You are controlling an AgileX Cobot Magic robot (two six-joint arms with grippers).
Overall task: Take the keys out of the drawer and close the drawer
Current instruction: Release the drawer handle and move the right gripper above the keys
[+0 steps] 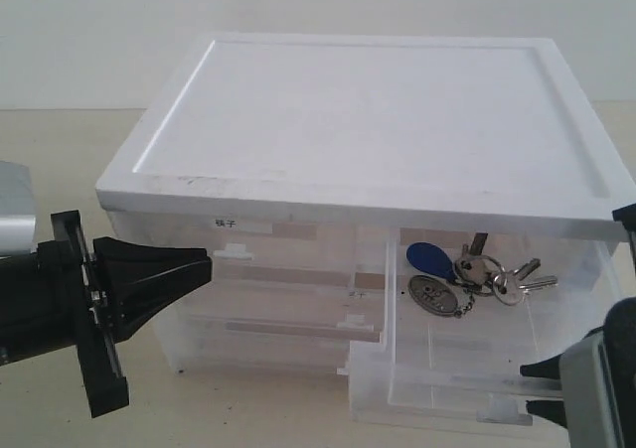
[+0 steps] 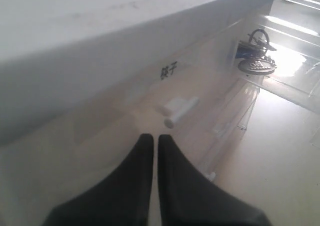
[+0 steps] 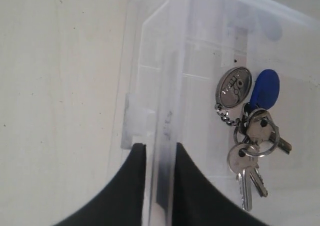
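The drawer point(image 1: 390, 314) stands pulled out at the right of the translucent cabinet. The keys point(image 1: 497, 274) lie inside it: silver keys on a ring, a blue fob point(image 1: 429, 259) and an oval metal tag. In the right wrist view the keys point(image 3: 250, 136) rest just behind the drawer's front wall point(image 3: 150, 85). My right gripper point(image 3: 160, 147) straddles that wall, one finger outside and one inside, shut on it. It sits at the lower right corner in the exterior view point(image 1: 530, 388). My left gripper point(image 1: 207, 264) is shut and empty, apart from the drawer.
The cabinet has a wide white lid point(image 1: 368, 100) overhanging the drawers. The left gripper point(image 2: 155, 137) points at the left half-width drawer, close to its white tab handle point(image 2: 177, 110) and a label with black characters point(image 2: 169, 70). Full-width drawers lie below. Beige tabletop surrounds the cabinet.
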